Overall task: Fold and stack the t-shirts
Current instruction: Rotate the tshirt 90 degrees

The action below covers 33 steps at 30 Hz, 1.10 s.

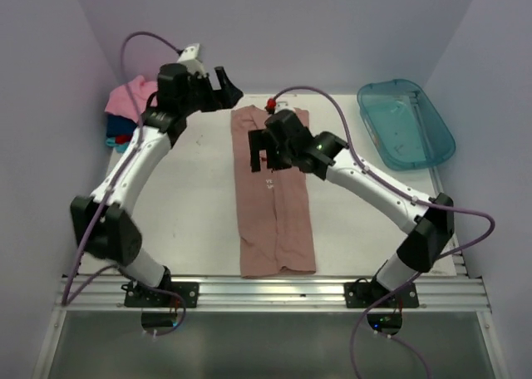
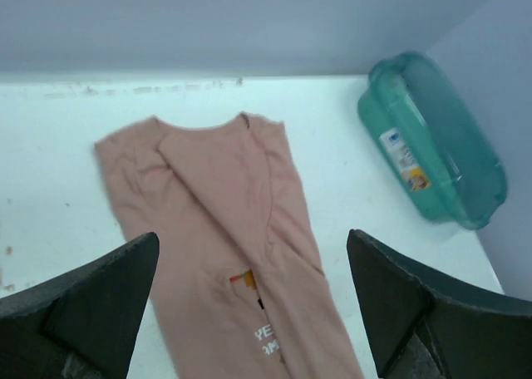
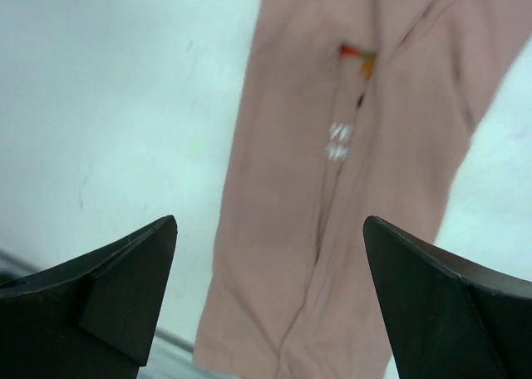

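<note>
A dusty pink-brown t-shirt point(image 1: 278, 221) lies folded lengthwise into a long narrow strip down the middle of the table, collar at the far end. Its small chest print and white text point(image 2: 264, 339) peek out between the folded-in sides. My left gripper point(image 1: 224, 86) hovers open over the far left, just beside the collar end, with nothing between its fingers. My right gripper point(image 1: 266, 157) hangs open above the shirt's chest area, also holding nothing. A stack of folded t-shirts point(image 1: 129, 105), bright pink on top with blue and red below, sits at the far left corner.
A translucent teal plastic tub point(image 1: 405, 123) stands at the far right by the wall. Walls close in on the table at the left, back and right. A metal rail point(image 1: 274, 292) runs along the near edge by the arm bases.
</note>
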Motion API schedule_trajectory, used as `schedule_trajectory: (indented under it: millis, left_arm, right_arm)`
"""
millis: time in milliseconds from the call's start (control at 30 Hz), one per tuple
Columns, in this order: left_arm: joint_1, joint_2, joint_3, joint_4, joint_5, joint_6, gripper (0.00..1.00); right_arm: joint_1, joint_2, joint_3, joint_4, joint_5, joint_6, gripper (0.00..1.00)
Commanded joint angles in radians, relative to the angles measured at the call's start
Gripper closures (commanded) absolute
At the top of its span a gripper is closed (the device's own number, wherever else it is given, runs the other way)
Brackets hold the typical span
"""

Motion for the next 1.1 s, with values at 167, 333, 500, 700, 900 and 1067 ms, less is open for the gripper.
schedule_trajectory:
  millis: [167,333,500,700,900,1067]
  left_arm:
    - [-0.022,-0.486,-0.501,-0.055,-0.107,-0.025,0.02]
    - [-0.027,-0.706,-0.583,-0.151,-0.116,0.000,0.02]
    - [-0.027,-0.795,-0.649,-0.213,-0.116,0.005,0.02]
    - [-0.027,-0.822,-0.689,-0.244,-0.107,0.005,0.03]
    - [-0.027,-0.815,-0.700,-0.245,-0.105,0.003,0.03]
    - [-0.027,-0.816,-0.723,-0.233,-0.108,-0.003,0.03]
  right_arm:
    - [-0.356,0.369,0.327,0.045,-0.021,-0.118,0.03]
    - [-0.424,0.609,0.574,0.066,-0.122,-0.112,0.19]
    - [-0.493,0.737,0.703,0.132,-0.227,-0.055,0.46]
    - [-0.544,0.820,0.726,0.188,-0.362,0.049,0.53]
    - [-0.550,0.871,0.729,0.198,-0.411,0.072,0.55]
    - [-0.553,0.892,0.705,0.221,-0.455,0.084,0.55]
